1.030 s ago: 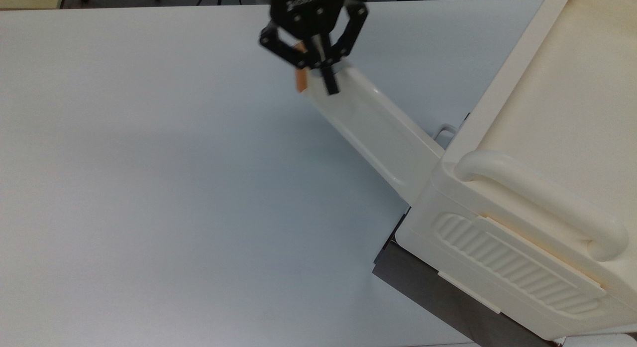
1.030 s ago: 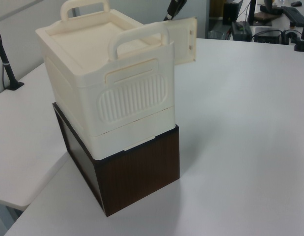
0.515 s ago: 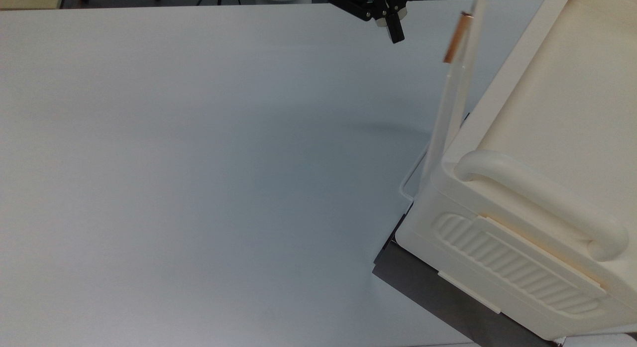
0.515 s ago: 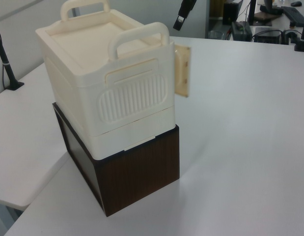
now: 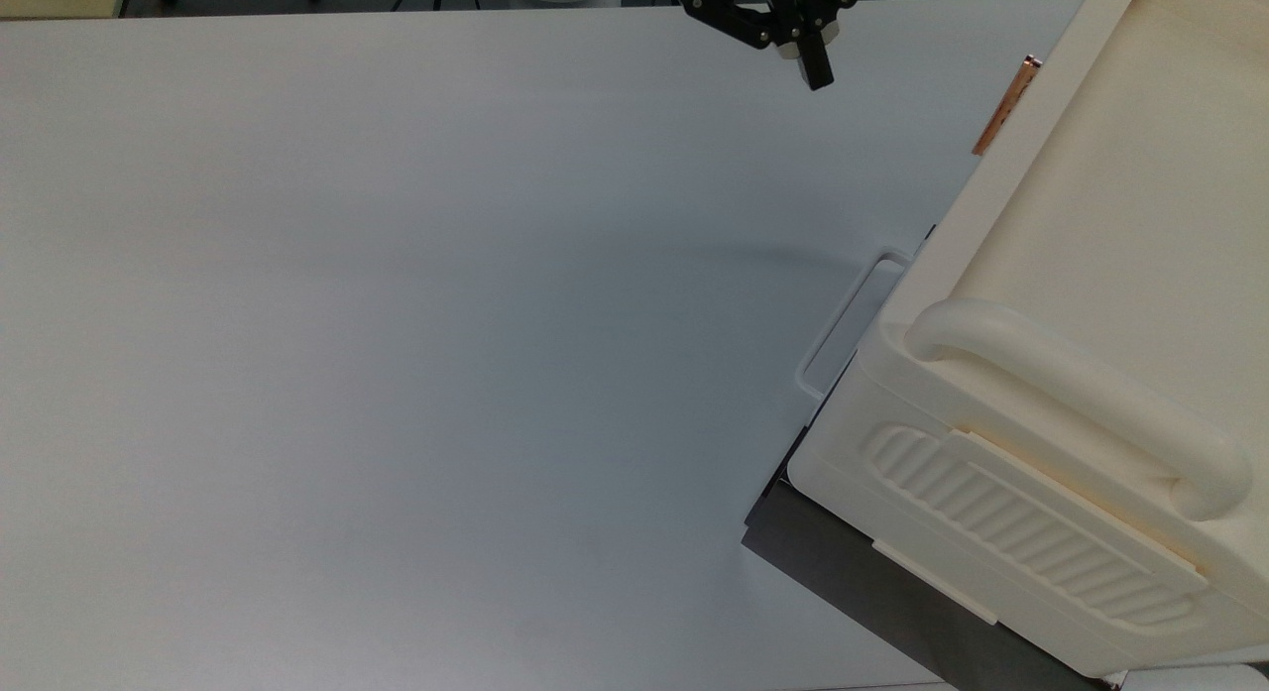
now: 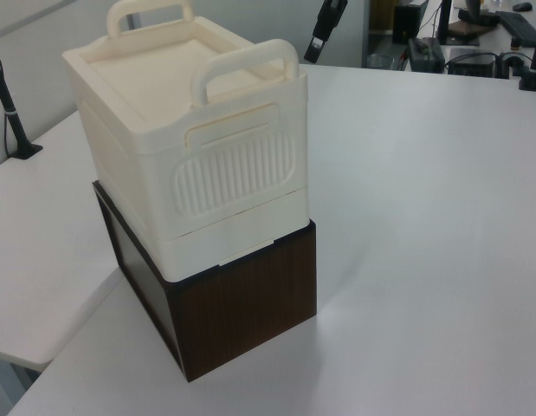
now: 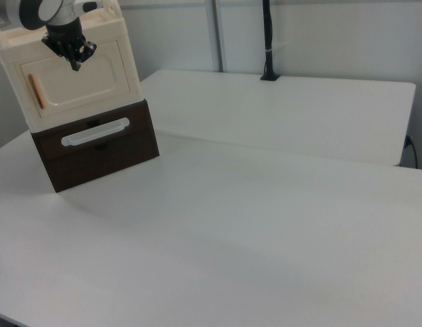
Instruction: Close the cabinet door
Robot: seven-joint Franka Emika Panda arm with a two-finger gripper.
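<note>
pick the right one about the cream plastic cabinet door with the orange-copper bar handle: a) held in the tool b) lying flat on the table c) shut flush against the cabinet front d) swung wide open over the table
c: in the right view the cream plastic cabinet door sits flush in the front of the cream-white plastic cabinet, its orange-copper bar handle upright, and the black tool hangs in front of it holding nothing.

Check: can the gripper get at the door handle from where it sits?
Probably yes. The gripper hangs in front of the shut door, with bare air between it and the orange handle.
</note>
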